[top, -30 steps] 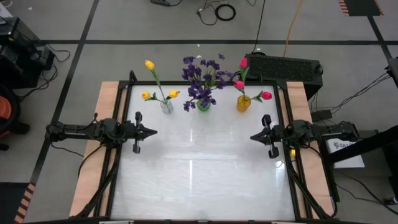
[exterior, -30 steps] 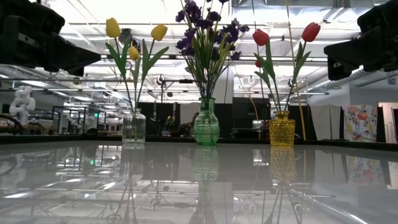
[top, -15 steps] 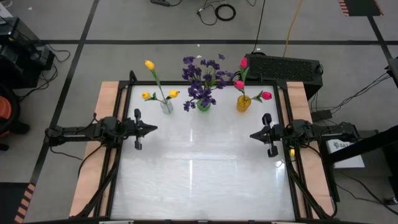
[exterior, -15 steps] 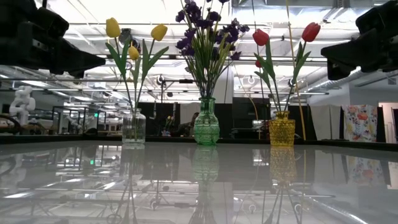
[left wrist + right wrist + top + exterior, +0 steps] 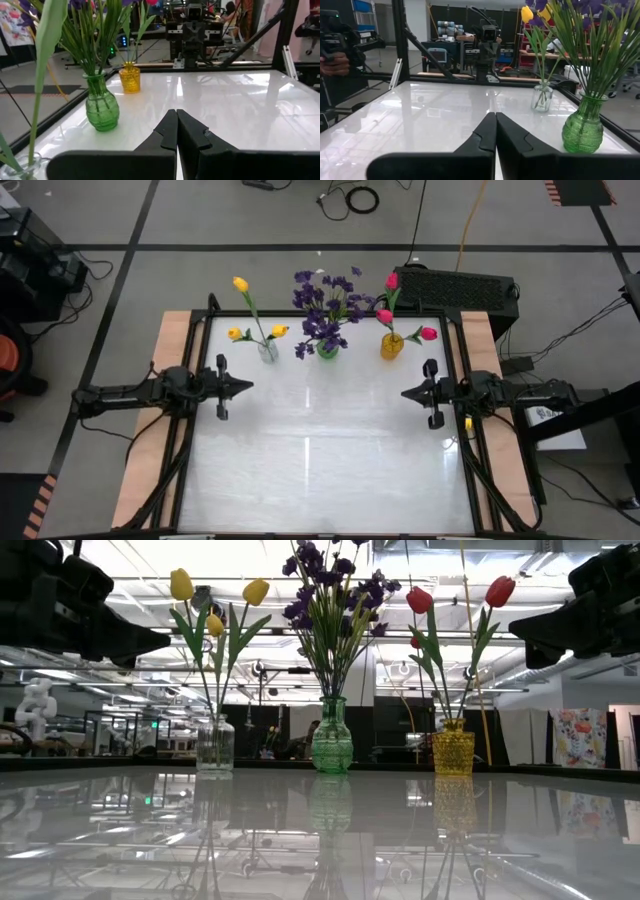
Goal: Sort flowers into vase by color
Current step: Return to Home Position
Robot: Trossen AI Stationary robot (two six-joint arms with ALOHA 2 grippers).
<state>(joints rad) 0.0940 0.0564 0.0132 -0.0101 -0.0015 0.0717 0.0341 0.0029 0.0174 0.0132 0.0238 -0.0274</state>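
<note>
The yellow tulips [image 5: 240,284] sit in the clear glass vase [image 5: 268,352], the purple bunch [image 5: 325,305] in the bulgy green vase [image 5: 328,350] and the pink tulips [image 5: 391,281] in the knobbly yellow vase [image 5: 391,346]. They're lined up along the far edge of the glossy white table [image 5: 320,460], with a workshop behind. My left gripper [image 5: 248,388] and right gripper [image 5: 404,393] hover at the sides, pinched tight and empty, barely nudged since a second ago.

- A glossy white table [image 5: 320,470] is edged with pale wooden strips on two sides.
- A black case [image 5: 455,285] is set just behind its far right corner.
- A coiled cable [image 5: 363,198] is laid on the grey floor, well beyond the table.
</note>
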